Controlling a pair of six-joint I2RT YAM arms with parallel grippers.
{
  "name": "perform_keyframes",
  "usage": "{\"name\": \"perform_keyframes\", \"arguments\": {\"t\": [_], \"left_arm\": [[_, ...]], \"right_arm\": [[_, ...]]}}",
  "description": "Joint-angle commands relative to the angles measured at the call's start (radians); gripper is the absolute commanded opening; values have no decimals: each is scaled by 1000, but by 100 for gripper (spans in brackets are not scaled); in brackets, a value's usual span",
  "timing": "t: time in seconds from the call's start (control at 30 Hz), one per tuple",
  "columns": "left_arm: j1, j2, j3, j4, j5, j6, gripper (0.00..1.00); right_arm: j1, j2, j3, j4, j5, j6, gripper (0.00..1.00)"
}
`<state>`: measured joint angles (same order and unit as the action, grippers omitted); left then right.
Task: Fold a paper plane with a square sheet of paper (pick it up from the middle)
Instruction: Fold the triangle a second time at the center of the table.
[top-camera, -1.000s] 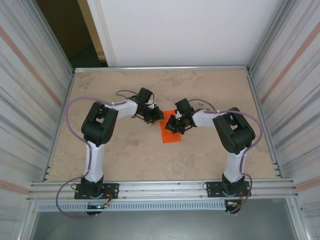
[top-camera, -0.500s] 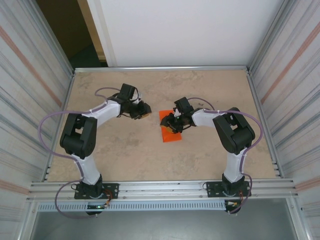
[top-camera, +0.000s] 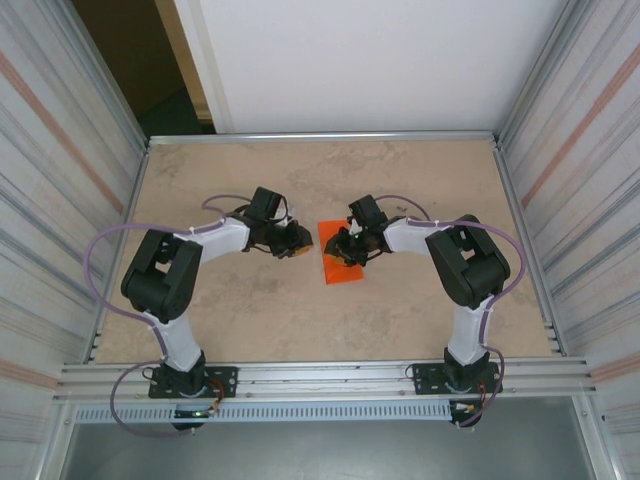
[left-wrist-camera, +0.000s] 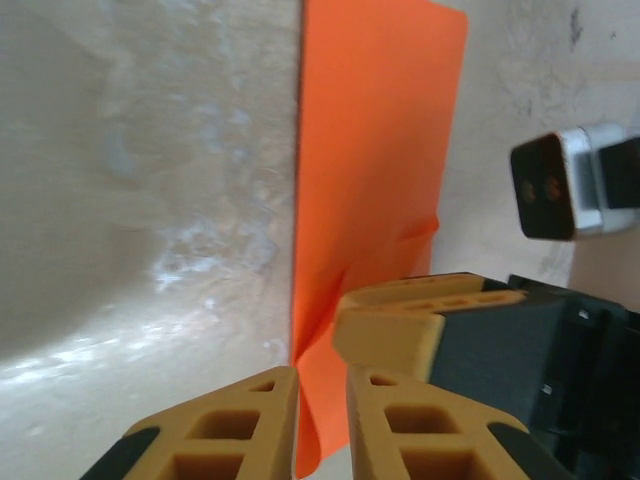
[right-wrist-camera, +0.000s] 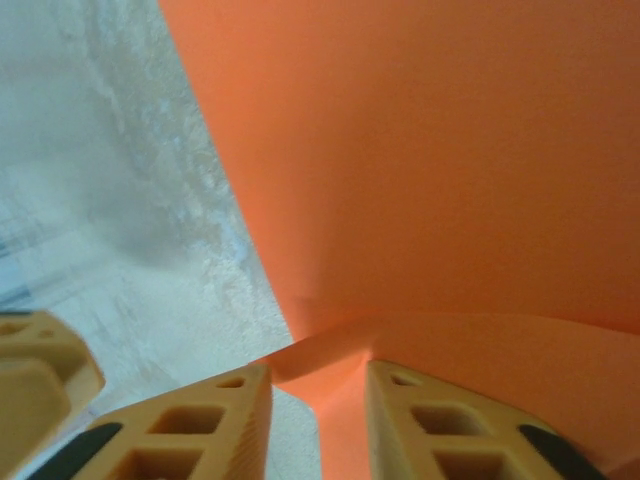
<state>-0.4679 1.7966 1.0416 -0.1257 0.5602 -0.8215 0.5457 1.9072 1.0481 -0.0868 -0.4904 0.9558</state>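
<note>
The thin bright orange paper sheet (top-camera: 339, 255), partly folded, is lying mid-way across the beige stone-look table (top-camera: 250, 310). The right gripper (right-wrist-camera: 318, 392) is pinching a raised fold of it, and the left gripper (left-wrist-camera: 322, 385), jaws narrow, is hovering empty just left of the sheet's edge

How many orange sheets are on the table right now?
1. The folded orange sheet of paper lies mid-table between the arms, with the right hand on it and the left hand just beside its left edge.

Beige mottled table (top-camera: 400, 310); corrugated metal side walls (top-camera: 60, 200); white back panel (top-camera: 370, 60).
</note>
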Motion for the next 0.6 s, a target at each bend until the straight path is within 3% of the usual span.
{"name": "perform_keyframes", "arguments": {"t": [0.0,0.3,0.57], "left_arm": [[-20,-11,-10,55,31,-35,17],[-95,71,58,30,15,6,3],[-116,152,151,-79,-82,76,0]], "right_arm": [[3,23,-22,-66,37,-23,22],[3,32,-24,-85,45,-28,0],[3,34,-24,-86,44,-32,0]]}}
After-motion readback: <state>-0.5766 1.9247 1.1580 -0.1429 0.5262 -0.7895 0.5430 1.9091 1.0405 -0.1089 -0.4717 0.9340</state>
